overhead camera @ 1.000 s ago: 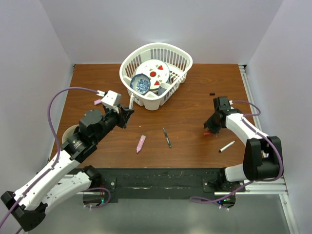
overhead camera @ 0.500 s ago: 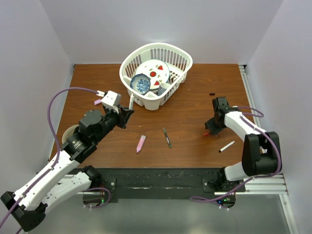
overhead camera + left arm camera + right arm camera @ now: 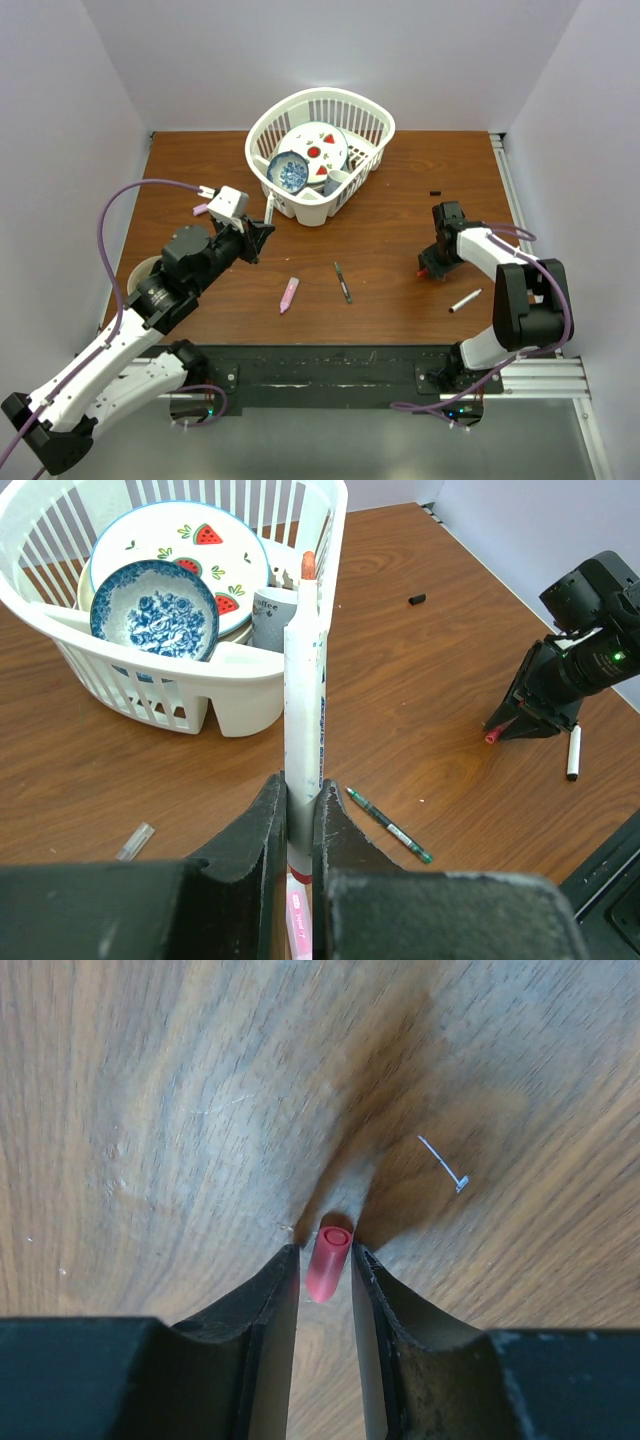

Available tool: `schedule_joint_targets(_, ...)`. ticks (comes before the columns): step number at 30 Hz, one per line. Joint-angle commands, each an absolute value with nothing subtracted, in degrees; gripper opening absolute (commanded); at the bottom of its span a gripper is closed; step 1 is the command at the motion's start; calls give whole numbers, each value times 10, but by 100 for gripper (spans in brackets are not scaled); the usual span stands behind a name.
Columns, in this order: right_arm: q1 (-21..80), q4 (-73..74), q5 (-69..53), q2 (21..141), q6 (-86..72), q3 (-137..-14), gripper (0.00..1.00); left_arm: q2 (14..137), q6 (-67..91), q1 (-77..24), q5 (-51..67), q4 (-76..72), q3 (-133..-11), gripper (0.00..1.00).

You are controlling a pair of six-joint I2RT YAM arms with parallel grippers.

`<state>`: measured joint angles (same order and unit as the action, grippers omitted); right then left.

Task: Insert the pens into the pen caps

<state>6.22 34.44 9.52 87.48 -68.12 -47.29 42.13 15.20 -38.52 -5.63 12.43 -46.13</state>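
My left gripper (image 3: 256, 236) is shut on a white-barrelled pen (image 3: 303, 705) with a red tip and holds it off the table, pointing at the basket. My right gripper (image 3: 429, 268) is down on the table with its jaws close on either side of the red cap (image 3: 328, 1250); thin gaps show beside the cap. It also shows in the left wrist view (image 3: 490, 737). A pink marker (image 3: 288, 294), a thin dark pen (image 3: 343, 282) and another white pen (image 3: 465, 300) lie on the table. The black cap (image 3: 435, 191) lies at the far right. A pale pink cap (image 3: 200, 210) lies far left.
A white dish basket (image 3: 370, 120) with plates and a bowl stands at the back centre. A white ring (image 3: 140, 272) sits under the left arm. A small staple (image 3: 445, 1163) lies just ahead of my right gripper.
The right arm has shifted slightly, bringing its gripper a little left at the red cap. The left arm and its pen have not moved.
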Motion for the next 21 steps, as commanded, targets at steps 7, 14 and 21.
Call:
schedule_joint_targets(7,63,327,129,918,-689,-442,21,417,137,-382,-65,111,-461,0)
schedule_joint_targets(14,64,263,101,909,-602,-421,5,435,150,-382,-31,119,-475,0)
schedule_joint_targets(21,67,175,2,781,-454,-378,2,475,212,-383,119,119,-487,0)
